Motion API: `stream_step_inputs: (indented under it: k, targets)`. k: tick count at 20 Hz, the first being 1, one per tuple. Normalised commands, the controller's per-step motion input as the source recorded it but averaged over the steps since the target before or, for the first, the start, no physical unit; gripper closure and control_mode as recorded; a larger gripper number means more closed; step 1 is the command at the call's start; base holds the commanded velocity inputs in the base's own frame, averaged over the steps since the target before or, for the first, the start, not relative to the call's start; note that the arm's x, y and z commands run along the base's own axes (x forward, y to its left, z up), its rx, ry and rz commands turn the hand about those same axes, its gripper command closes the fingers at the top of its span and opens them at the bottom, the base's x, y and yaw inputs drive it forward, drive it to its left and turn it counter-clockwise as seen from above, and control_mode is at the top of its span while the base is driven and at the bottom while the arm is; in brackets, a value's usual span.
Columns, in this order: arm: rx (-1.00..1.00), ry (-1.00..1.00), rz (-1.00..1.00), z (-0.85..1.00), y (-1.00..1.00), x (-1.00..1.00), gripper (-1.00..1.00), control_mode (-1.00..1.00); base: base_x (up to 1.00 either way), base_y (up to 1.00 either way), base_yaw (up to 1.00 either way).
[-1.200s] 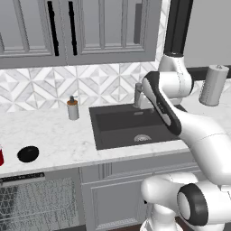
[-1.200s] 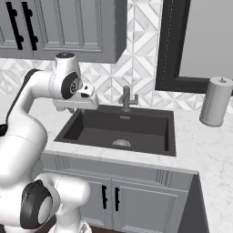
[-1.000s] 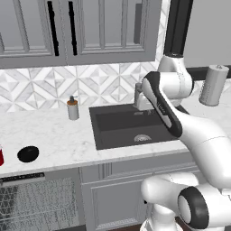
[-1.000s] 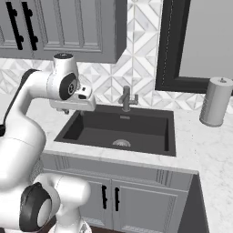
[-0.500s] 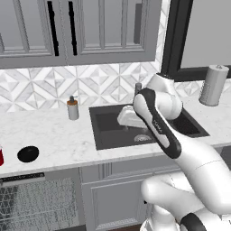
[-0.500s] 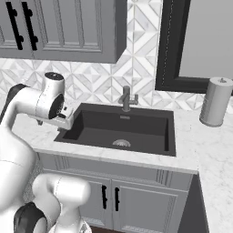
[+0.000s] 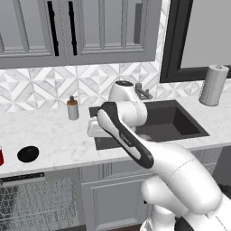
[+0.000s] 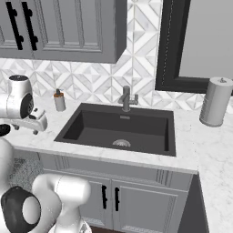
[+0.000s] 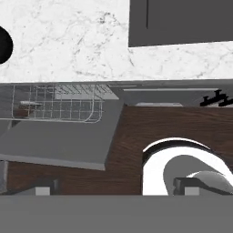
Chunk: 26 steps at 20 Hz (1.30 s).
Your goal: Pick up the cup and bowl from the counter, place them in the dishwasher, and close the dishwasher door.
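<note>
Holding the gripper (image 9: 116, 187) above the counter (image 7: 58, 140), close to its front edge and just beside the left edge of the dark sink (image 7: 169, 121), and pointing it downward. Keeping the two fingertips (image 9: 44, 186) wide apart, with nothing clamped between them. Seeing the black bowl (image 7: 28, 154) lying near the front edge of the counter, well apart from the gripper toward the left end. Seeing the red cup (image 7: 1, 156) just beside the bowl, further to the left, not touching it and partly cut by the border of the left base view. Finding the dishwasher (image 7: 22, 177) below this part of the counter, with the dishwasher door (image 9: 59, 142) lying open and flat over the brown wooden floor (image 9: 132, 136), and the grey wire rack (image 9: 54, 105) showing just under the counter's front edge. Noticing the grey soap dispenser (image 7: 72, 108) standing upright near the back edge of the counter, left of the sink, and the faucet (image 7: 142, 92) standing behind the sink at its back edge. Seeing also a grey cylindrical canister (image 7: 213, 85) standing upright toward the right end of the counter, near the back edge.
</note>
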Motion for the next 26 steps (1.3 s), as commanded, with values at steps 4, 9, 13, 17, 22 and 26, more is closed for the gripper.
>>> stream_step_inputs:
  k: [4,9,13,17,22,26]
  targets:
    - [-0.22,0.16,0.00,0.00,0.97,0.01,-1.00,-1.00,0.00,0.00,0.00]
    - [-0.20,0.15,0.00,-0.01,0.98,0.05,-1.00,-1.00,0.00,0.00,0.00]
    - [-0.04,0.09,0.00,-0.01,0.94,0.04,-1.00,-1.00,0.00,0.00,0.00]
    - [0.04,0.00,0.00,-0.08,0.68,0.00,-1.00,-1.00,0.00,0.00,0.00]
    - [0.11,-0.06,-0.01,-0.26,0.77,0.00,-1.00,-1.00,0.00,0.00,0.00]
    - [0.12,-0.05,-0.05,-0.19,0.57,0.00,-1.00,-1.00,0.00,0.00,0.00]
